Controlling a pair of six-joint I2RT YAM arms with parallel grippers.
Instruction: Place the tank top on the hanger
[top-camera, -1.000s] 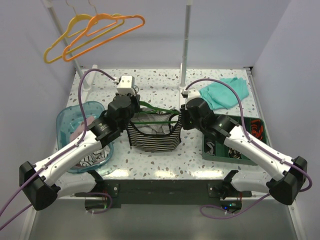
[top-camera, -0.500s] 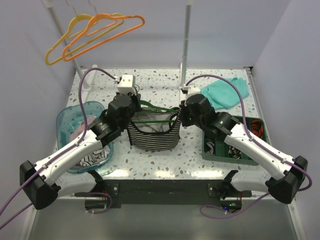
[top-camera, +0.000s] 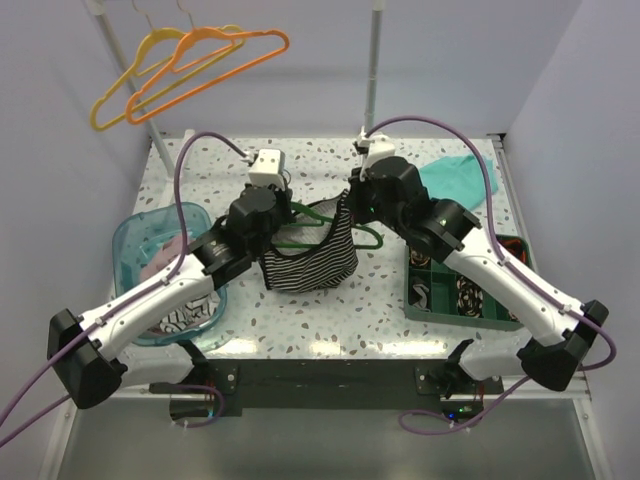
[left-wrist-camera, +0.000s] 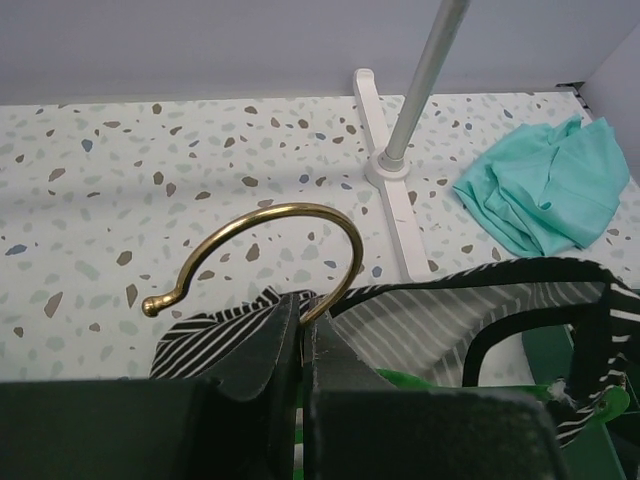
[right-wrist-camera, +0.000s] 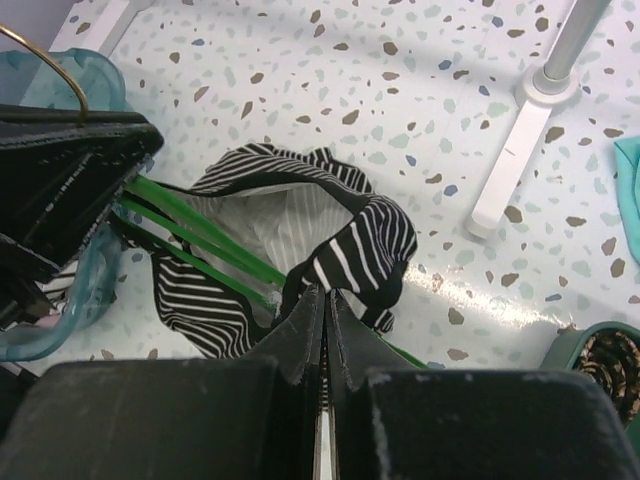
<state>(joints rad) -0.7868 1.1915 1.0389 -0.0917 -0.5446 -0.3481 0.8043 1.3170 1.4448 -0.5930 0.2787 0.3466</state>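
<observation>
The striped tank top (top-camera: 310, 262) hangs bunched between my two grippers above the table's middle, draped partly over the green hanger (top-camera: 365, 238). My left gripper (top-camera: 283, 222) is shut on the hanger at the base of its brass hook (left-wrist-camera: 290, 215), as the left wrist view (left-wrist-camera: 305, 318) shows. My right gripper (top-camera: 348, 205) is shut on a dark-edged strap of the tank top (right-wrist-camera: 365, 240) and holds it up; its jaws (right-wrist-camera: 325, 295) pinch striped fabric. The hanger's green bars (right-wrist-camera: 200, 245) run inside the top's opening.
An orange hanger (top-camera: 215, 50) and a yellow hanger (top-camera: 120, 85) hang on the rail at back left. A rail pole (top-camera: 372, 80) stands at the back. A blue tub (top-camera: 135, 232) of clothes lies left, a green tray (top-camera: 480, 300) right, a teal cloth (top-camera: 455, 178) back right.
My right gripper has risen and moved back and left, pulling the strap up. My left gripper has shifted only slightly right with the hanger. The top now hangs narrower and more bunched.
</observation>
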